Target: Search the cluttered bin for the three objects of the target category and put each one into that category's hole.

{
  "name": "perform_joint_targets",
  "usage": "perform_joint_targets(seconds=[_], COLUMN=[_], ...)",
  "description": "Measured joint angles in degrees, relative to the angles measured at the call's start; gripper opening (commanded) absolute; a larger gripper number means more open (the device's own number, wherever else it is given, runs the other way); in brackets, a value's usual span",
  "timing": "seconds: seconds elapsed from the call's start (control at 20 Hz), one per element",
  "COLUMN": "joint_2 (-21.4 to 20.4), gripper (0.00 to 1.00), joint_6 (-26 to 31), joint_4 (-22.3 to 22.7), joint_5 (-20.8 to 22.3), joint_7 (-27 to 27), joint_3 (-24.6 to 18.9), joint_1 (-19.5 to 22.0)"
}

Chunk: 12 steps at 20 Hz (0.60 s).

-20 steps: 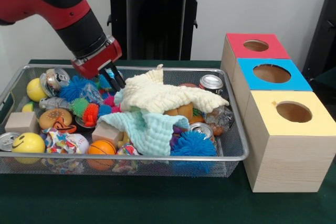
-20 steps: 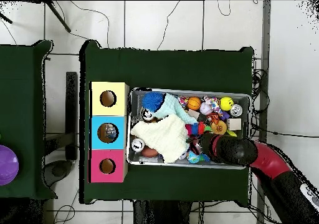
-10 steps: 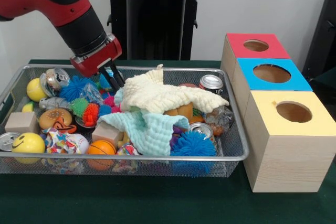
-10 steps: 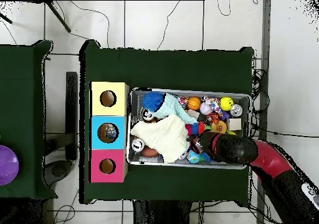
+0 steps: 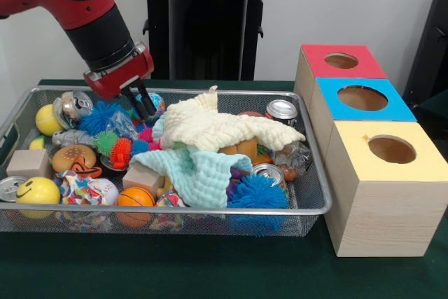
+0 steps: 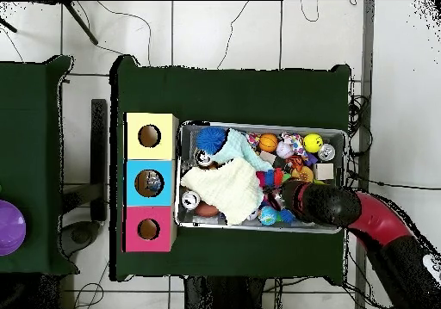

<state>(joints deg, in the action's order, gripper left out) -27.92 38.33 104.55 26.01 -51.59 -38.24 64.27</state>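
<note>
Above wire bin (image 5: 308,204) far side, just left of middle: hand (image 5: 143,106) empty, fingers slightly parted, over spiky blue ball (image 5: 101,117).

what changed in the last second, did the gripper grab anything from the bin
No grab. The gripper rose slightly and slid toward the picture's left in the front view, uncovering a multicoloured ball behind it; its fingers look empty and slightly apart. The cream cloth, teal cloth, cans, balls and the rest of the mesh bin stayed put, as did the three hole boxes.
</note>
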Motion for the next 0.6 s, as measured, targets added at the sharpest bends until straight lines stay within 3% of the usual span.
perform_joint_targets(seconds=[0.6], joint_2=[-0.3], gripper=[0.0], joint_6=[0.1], joint_4=[-1.5], joint_5=[0.0], joint_7=[0.0], joint_3=[0.8], joint_1=[-0.1])
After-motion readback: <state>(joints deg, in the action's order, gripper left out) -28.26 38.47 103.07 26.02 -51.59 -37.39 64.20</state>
